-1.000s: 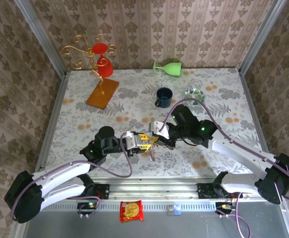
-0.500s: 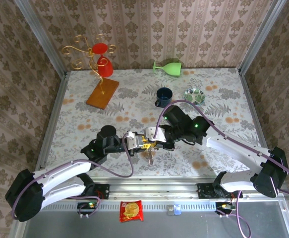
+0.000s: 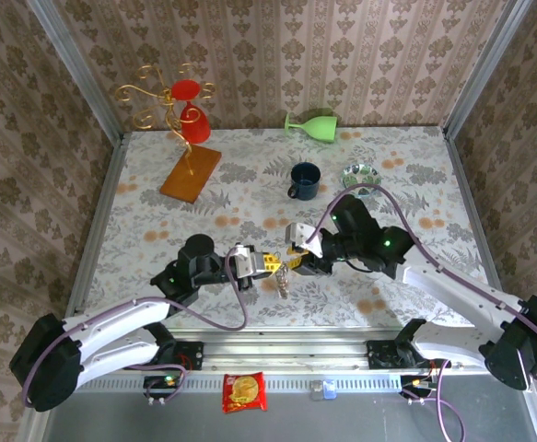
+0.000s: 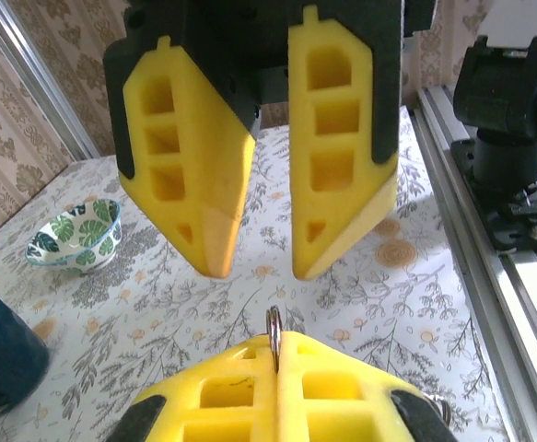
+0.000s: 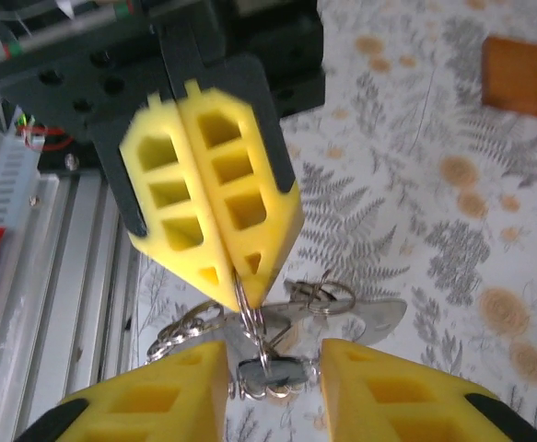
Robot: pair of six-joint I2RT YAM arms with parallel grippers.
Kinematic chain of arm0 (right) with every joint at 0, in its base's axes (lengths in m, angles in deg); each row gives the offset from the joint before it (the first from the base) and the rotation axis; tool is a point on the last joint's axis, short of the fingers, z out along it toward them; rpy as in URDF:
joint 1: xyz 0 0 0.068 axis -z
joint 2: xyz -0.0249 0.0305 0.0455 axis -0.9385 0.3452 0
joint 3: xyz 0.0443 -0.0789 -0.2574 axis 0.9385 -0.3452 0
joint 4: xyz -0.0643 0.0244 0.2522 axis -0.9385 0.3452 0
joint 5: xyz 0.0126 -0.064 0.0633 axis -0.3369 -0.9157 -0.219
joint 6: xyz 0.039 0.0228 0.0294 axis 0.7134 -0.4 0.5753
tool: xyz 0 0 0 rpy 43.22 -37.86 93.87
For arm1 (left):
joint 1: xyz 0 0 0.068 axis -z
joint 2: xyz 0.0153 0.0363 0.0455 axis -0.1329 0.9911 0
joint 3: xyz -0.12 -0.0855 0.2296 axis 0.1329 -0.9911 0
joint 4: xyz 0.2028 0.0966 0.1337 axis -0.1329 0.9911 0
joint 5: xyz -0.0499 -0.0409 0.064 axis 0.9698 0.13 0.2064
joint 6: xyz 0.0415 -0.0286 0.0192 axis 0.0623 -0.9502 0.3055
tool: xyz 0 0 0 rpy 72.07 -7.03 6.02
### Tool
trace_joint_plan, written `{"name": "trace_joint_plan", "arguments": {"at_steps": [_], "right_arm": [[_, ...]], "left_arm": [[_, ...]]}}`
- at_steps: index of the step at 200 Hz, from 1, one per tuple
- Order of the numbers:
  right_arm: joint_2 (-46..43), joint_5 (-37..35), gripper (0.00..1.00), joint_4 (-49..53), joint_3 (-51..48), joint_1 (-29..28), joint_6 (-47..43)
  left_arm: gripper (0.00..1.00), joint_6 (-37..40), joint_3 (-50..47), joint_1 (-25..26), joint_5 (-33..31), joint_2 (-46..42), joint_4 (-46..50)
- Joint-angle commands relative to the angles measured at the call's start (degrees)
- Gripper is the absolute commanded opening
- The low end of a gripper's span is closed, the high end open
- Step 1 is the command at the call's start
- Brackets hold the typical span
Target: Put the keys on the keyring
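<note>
The left gripper (image 5: 240, 278), fitted with yellow honeycomb-pattern fingers, is holding its jaws fully closed on the thin silvery-grey wire keyring (image 4: 274, 324). The wire is sitting edge-on in the seam between the two fingertips.

The right gripper (image 4: 257, 269), with matching yellow fingers, is facing the left gripper tip to tip and just beside it. Its jaws are standing apart with a clear gap between them, and they are gripping nothing.

The small silver metal keys (image 5: 365, 318), at least one with a dark head, are bunching together with smaller rings directly under the left fingertips and between the right fingers. They are hanging free, clear of the surface.

This cluster is hanging above the centre of the floral-patterned table (image 3: 415, 166), towards its near edge. The dark blue ceramic mug (image 3: 303, 180) and the leaf-patterned bowl (image 3: 361, 175) are standing well apart from it, farther back.
</note>
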Motion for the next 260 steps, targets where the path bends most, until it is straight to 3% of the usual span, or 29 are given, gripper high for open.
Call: {"name": "trace_joint_plan", "arguments": {"at_steps": [1,42,104,157,178,187,192,202,207,232,260], "right_arm": [[-1.9,5.1,0.37,-7.4,-3.0,0.7,5.2],[-1.4,6.0,0.37,-10.2,-5.4,0.9,7.1],[-0.3,5.9,0.32,-14.8,-7.4,0.9,9.3],[0.2,7.0,0.13,-17.0,-7.4,1.0,10.4],[0.3,7.4,0.00,-16.2,-6.9,1.0,10.2],[0.3,7.3,0.00,-15.2,-6.5,1.1,9.7],[0.2,7.2,0.00,-14.6,-6.2,1.0,9.5],[0.1,6.7,0.00,-12.8,-5.5,1.0,8.4],[0.1,6.3,0.00,-11.7,-4.9,1.0,7.8],[0.6,2.4,0.00,-3.6,-1.2,0.1,3.0],[2.8,-3.4,0.00,5.9,3.8,-2.6,-3.5]], "left_arm": [[0.00,-5.4,-1.9,-0.3,1.7,0.8,-11.2],[0.00,-12.3,-4.1,-2.1,5.7,3.1,-20.7],[0.00,-14.5,-4.5,-2.9,7.4,3.9,-23.2],[0.00,-14.9,-4.4,-3.1,8.2,4.6,-24.5],[0.00,-14.8,-4.5,-3.2,7.9,4.3,-24.5],[0.00,-14.6,-4.7,-3.3,7.0,4.0,-24.2],[0.06,-14.4,-4.7,-3.3,6.1,3.8,-23.7],[0.30,-13.3,-4.2,-3.2,4.2,3.3,-20.7],[0.35,-12.1,-3.7,-3.2,3.5,2.8,-18.3],[0.36,-5.5,-1.1,-2.7,2.5,0.0,-5.6],[0.31,-2.1,0.9,-2.7,2.5,-1.7,1.5]]}}
